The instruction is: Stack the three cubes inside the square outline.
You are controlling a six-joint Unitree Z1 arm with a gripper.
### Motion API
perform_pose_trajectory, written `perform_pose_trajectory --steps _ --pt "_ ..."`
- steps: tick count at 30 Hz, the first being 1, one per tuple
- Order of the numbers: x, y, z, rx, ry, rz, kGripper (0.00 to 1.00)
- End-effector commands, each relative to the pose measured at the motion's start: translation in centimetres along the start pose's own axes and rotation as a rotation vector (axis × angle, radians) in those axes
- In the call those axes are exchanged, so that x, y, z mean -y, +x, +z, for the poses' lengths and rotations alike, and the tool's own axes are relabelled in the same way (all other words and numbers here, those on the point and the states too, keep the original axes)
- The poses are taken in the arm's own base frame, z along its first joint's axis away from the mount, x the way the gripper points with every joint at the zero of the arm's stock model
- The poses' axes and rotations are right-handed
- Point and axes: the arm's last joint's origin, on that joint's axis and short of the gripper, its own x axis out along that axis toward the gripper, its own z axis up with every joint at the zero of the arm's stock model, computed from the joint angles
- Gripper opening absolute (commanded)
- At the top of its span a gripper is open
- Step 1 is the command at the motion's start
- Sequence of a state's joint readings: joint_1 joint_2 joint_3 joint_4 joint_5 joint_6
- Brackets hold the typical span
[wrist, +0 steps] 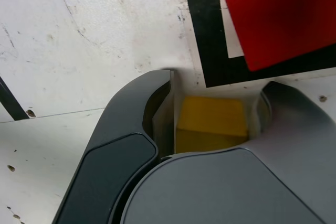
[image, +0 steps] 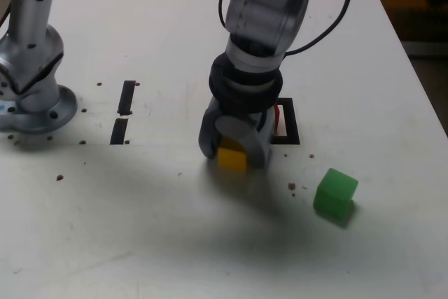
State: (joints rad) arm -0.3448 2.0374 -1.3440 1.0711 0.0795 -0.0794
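White counter (image: 161,229), scuffed and speckled. Gripper (wrist: 212,124) down around yellow cube (wrist: 210,121), jaws near its sides; contact on both not clear, so grip uncertain. Likely light, rigid, matte; best pinched on opposite flat faces. Red cube (wrist: 278,17) already within outline (wrist: 207,35); green cube (image: 335,194) well apart.

Exterior view: a raised camera off the arm, looking obliquely down across the table (image: 140,236), with the arm's base (image: 35,103) at that view's left. Wrist view: mounted on the wrist, looking along the gripper (wrist: 215,114) at the tabletop from very close. Both views share the gripper (image: 234,152), the yellow cube (image: 232,158) (wrist: 212,121), the red cube (image: 278,118) (wrist: 283,17) and the square outline (image: 290,127) (wrist: 207,35).
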Motion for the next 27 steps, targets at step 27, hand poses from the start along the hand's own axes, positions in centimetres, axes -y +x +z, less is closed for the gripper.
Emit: perform_pose_trajectory --steps 27 --pt "-6.2 -10.9 -1.5 0.052 -0.189 0.031 0.15"
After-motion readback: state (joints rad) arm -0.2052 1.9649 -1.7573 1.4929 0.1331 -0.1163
